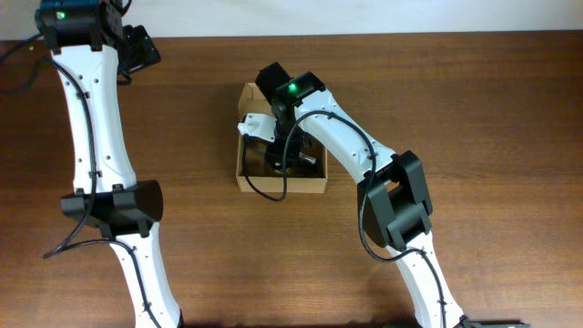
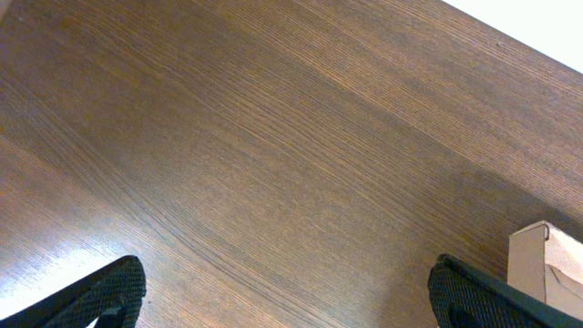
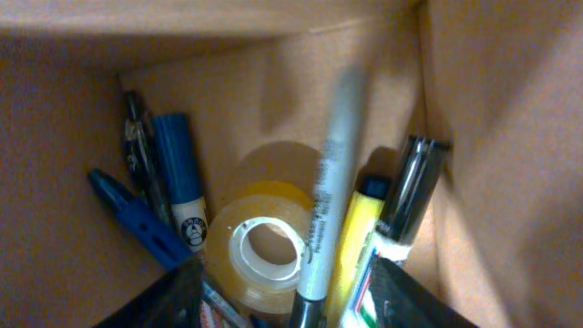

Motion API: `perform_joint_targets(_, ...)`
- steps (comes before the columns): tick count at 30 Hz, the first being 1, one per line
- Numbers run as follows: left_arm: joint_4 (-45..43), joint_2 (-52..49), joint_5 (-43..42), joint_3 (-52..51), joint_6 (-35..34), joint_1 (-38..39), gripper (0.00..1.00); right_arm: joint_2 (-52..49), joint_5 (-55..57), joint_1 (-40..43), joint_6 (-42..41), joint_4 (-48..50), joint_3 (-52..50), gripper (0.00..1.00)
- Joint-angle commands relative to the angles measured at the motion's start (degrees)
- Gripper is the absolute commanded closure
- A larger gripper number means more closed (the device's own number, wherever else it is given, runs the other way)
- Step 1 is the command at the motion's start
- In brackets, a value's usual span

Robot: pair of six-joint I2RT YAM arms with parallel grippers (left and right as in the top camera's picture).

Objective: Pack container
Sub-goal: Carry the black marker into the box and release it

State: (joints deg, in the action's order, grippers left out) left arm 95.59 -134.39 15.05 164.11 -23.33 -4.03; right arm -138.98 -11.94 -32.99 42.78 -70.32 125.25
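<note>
Far left, at the back edge of the tabletop (image 1: 182, 109): left tool (image 1: 137, 46), spread wide over bare wood, gripping nothing, well apart from the work. Centre: container (image 1: 305, 187), open-topped, with right tool (image 1: 287, 150) sunk inside it.

Seen from the right wrist, left to right on the box floor: dark pen (image 3: 137, 137), blue pen (image 3: 132, 219), blue marker (image 3: 182, 173), roll of clear tape (image 3: 264, 246), grey pen (image 3: 332, 173), yellow highlighter (image 3: 360, 237), black marker (image 3: 410, 191).

Right tool partly open, fingers (image 3: 164, 305) either side of the grey pen and seemingly clear of it. Blurred, that pen, and propped on end across the tape rather than flat.

Likely trouble from here: a pen poking above the rim and jamming the flap at closing; a finger snagging it on the way up and flicking it onto the tabletop; or the light box dragged along with the arm.
</note>
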Motion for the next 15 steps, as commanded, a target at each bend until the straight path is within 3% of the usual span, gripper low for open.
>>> perform_joint_targets(1,0.1,0.2,0.4,0.8,0.3,-0.2,0.0,1.4,1.4,0.0,-3.3,-0.4,0.3,0.35)
perform_joint_targets(15,0.1,0.2,0.4,0.8,0.3,-0.2,0.0,15.7,9.7,0.2,-19.5,-3.8,16.3,0.25)
